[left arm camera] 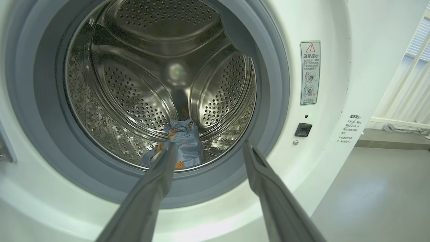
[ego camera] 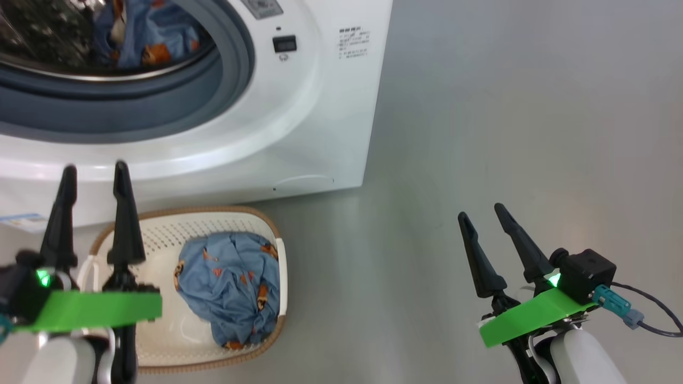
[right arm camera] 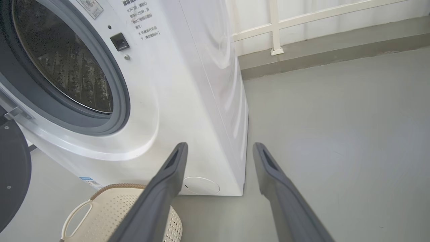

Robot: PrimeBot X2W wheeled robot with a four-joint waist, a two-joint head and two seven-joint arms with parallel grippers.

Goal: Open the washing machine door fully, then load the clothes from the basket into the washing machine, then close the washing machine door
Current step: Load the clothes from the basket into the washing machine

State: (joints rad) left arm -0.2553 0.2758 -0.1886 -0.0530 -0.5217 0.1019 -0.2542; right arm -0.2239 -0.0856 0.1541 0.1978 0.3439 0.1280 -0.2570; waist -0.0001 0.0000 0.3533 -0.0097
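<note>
Currently mid-load. Far left of the washing machine (ego camera: 320,133), the washing machine door (right arm camera: 10,174) shows as a dark round edge swung clear of the opening; judged fully open, though only a sliver is seen. Left gripper (ego camera: 95,166) hangs in front of the machine's lower front panel, above the basket's near-left corner, its fingers spread wide and holding nothing; its wrist view looks straight into the drum (left arm camera: 151,67). One blue piece of the clothes (left arm camera: 183,141) lies on the drum floor, just inside the grey gasket (left arm camera: 268,84). The basket (ego camera: 176,234) sits on the floor just in front of the machine, below the opening, with a crumpled blue bear-print bundle (ego camera: 229,282) in its right half, not yet loaded. Right gripper (ego camera: 480,210) hovers off the machine's right front corner, over bare floor (ego camera: 507,106), jaws wide, empty. Judgement: the first step is done, loading is partly done, closing is not begun. Next move likely calls for a gripper to drop into the basket, pinch the bundle near its bunched middle, and lift it high enough to clear the gasket lip; trailing cloth could snag there.
</note>
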